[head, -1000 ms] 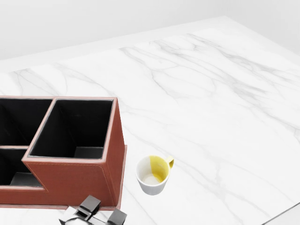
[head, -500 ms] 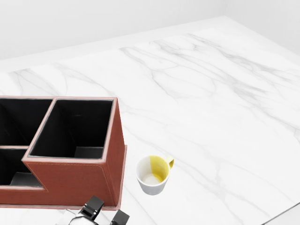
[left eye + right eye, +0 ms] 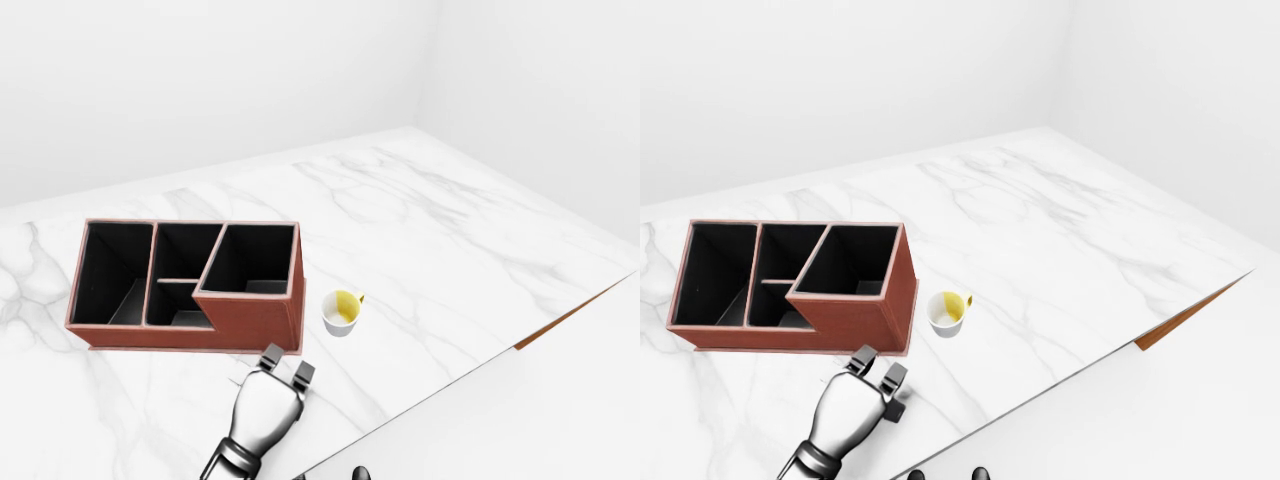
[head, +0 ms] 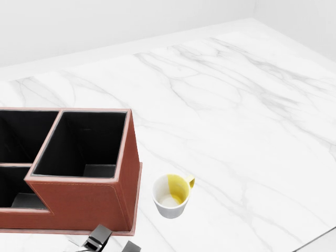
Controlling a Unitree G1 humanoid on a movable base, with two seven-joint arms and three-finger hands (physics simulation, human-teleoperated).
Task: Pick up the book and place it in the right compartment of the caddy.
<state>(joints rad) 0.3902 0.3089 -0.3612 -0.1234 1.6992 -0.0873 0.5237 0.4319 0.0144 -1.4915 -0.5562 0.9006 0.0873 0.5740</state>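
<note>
The brown caddy (image 3: 248,322) with black-lined compartments stands on the marble table (image 3: 450,240), left of centre in the left-eye view. Its right compartment (image 3: 252,262) holds nothing. No book shows in any view. My left hand (image 3: 285,366), silver with dark fingertips, lies low over the table just below the caddy's lower right corner, open and holding nothing. In the head view only its fingertips (image 4: 100,234) show at the bottom edge. My right hand is not seen.
A white mug with a yellow inside (image 3: 342,311) stands just right of the caddy. The table's edge (image 3: 545,327) runs diagonally across the lower right of the left-eye view. Small dark shapes (image 3: 357,473) poke in at the bottom edge.
In the head view my left hand has drawn back toward the bottom edge, so less of it shows. The caddy and the mug have not moved.
</note>
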